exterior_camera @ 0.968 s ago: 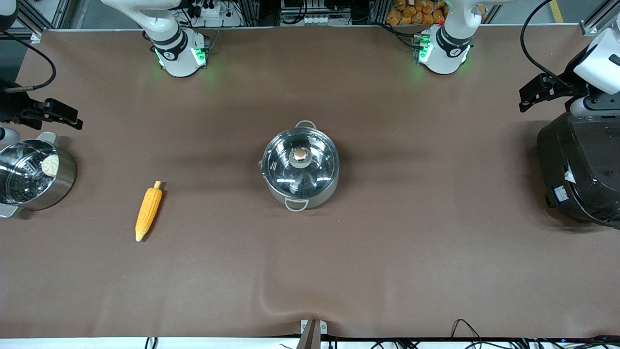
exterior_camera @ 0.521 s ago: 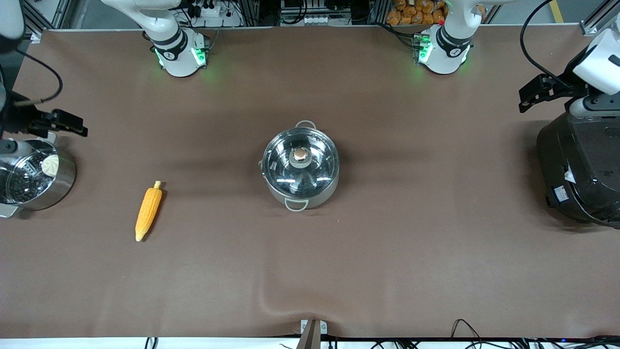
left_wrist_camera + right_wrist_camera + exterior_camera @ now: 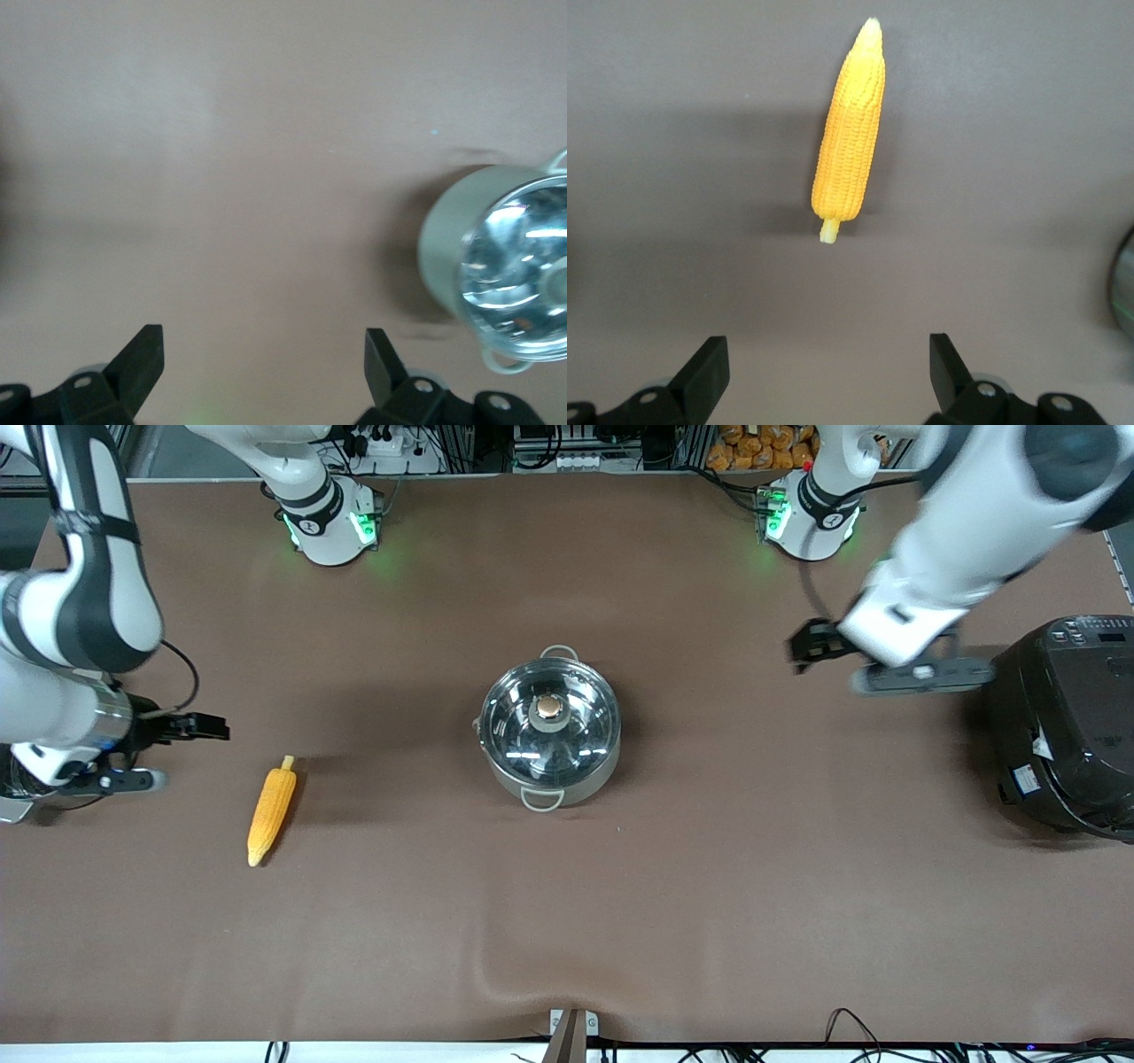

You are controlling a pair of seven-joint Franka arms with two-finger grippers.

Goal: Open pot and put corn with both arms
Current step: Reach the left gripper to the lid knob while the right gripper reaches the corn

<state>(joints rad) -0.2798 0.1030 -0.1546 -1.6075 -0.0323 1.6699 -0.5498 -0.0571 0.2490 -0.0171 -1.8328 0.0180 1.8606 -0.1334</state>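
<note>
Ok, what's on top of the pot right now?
A clear glass lid with a copper-coloured knob sits on the pot. Through the glass only reflections show, so its contents cannot be seen.

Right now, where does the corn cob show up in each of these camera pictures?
Front view: the corn lies on the brown table, toward the right arm's end, nearer the camera than the pot.
Left wrist view: not in it.
Right wrist view: the corn lies above the open right gripper.
Shared landmark: the pot.
</note>
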